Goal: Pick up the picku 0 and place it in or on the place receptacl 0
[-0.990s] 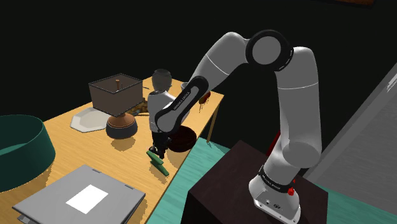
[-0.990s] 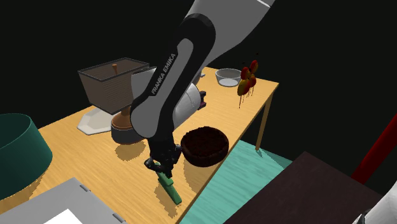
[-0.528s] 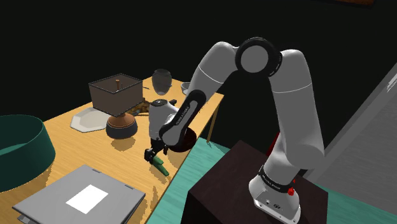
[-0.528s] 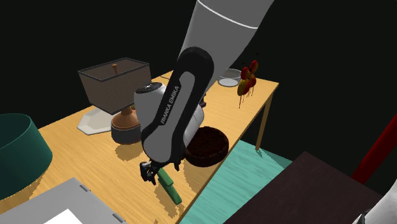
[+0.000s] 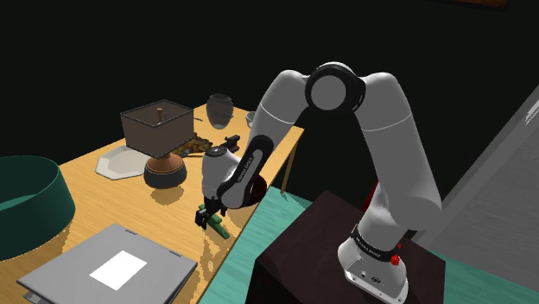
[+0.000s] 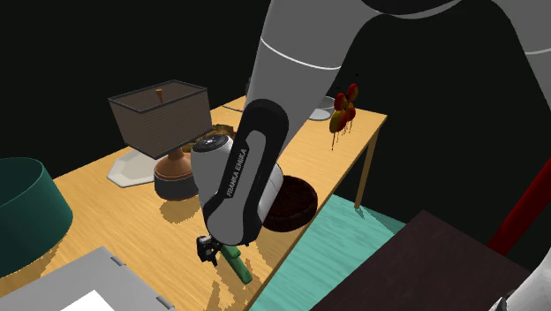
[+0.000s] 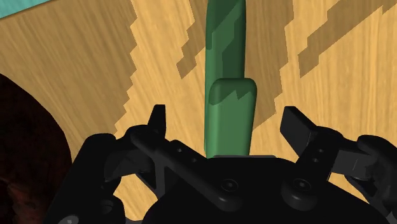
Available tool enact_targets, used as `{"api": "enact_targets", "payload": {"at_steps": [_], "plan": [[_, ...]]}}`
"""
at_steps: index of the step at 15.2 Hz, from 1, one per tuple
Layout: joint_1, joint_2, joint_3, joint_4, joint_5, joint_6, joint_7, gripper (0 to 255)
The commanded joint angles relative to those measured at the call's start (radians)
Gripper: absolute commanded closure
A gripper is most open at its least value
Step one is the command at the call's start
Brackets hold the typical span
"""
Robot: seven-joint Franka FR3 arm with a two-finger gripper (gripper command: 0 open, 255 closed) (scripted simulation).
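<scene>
Since a second ago your arm is folding lower, bringing your one gripper (image 5: 206,216) down close to the table (image 5: 86,203). One green stick (image 7: 226,57) is lying there by the table's edge at the shoulder view's right, just near of one dark bowl (image 6: 298,201). Your two fingers (image 7: 298,126) are standing apart, released, flanking the stick without touching it. One lamp (image 5: 160,142) and one teal tub (image 5: 26,203) are sitting toward the shoulder view's left.

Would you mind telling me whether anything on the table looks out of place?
The green bottle-like thing lies flat on its side near the table edge, beside the dark bowl. The open hand straddles it without touching.
</scene>
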Motion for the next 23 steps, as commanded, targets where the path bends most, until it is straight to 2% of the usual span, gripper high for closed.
{"api": "enact_targets", "payload": {"at_steps": [1,7,8,17,23], "plan": [[0.001,0.009,-0.002,0.005,-0.001,0.004,0.0,0],[0.001,0.008,-0.002,0.005,-0.001,0.004,0.0,0],[0.001,0.008,-0.002,0.005,-0.001,0.004,0.0,255],[0.001,0.009,-0.002,0.005,-0.001,0.004,0.0,255],[-0.016,-0.075,0.019,-0.03,0.012,-0.045,-0.012,255]]}}
